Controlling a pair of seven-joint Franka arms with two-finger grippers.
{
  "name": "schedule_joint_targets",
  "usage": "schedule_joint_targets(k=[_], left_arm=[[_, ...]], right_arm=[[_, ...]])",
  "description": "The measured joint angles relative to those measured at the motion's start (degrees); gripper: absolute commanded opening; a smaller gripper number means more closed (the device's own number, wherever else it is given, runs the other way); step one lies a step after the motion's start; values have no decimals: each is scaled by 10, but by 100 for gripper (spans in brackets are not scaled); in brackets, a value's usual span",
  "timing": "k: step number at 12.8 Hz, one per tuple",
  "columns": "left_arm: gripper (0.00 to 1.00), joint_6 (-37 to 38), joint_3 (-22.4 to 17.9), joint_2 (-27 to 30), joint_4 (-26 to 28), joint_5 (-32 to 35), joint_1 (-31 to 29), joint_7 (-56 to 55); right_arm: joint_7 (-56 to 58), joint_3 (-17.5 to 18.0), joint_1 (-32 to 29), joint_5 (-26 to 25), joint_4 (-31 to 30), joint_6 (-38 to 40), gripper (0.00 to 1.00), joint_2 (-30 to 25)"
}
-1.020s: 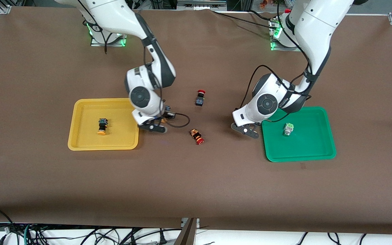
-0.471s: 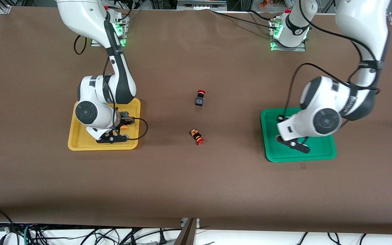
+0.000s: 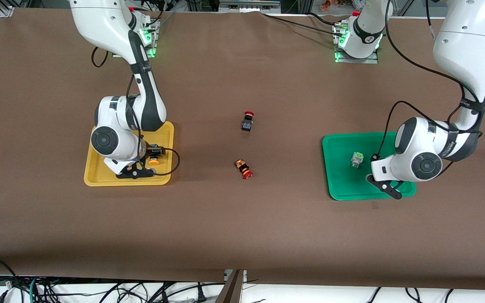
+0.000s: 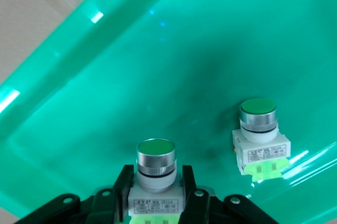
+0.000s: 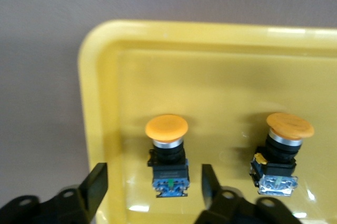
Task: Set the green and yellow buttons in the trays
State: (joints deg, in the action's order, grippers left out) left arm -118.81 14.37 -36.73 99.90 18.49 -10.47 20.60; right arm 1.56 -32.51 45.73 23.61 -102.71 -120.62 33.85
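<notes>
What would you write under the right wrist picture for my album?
Open right claw around one of two yellow buttons in the yellow tray.

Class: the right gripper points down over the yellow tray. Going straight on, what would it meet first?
Probably the yellow button lying between the open fingers of the right gripper, then the yellow tray floor; depth is uncertain.

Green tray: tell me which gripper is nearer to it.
Left. The left gripper is over the green tray, shut on a green button. The right gripper is over the yellow tray, toward the right arm's end of the table.
</notes>
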Motion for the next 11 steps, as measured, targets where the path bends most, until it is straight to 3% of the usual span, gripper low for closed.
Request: schedule_joint_targets(k=[3,6,9,11], left_arm=[[100,-1,5,10,-1,0,0,0],[100,46,26,79,-19,0,-1,-3],[100,170,79,189,-73,-9,1,-35],[100,263,97,227,-145,-35,3,-61]], right_arm=[[0,-7,2,0,4,30,99,-62],[0,-26,2,-37,7,83,99,-142],[-8,-30,2,-114,7,156,99,-238],[-14,-29,2,-161,7,185,99,-296]])
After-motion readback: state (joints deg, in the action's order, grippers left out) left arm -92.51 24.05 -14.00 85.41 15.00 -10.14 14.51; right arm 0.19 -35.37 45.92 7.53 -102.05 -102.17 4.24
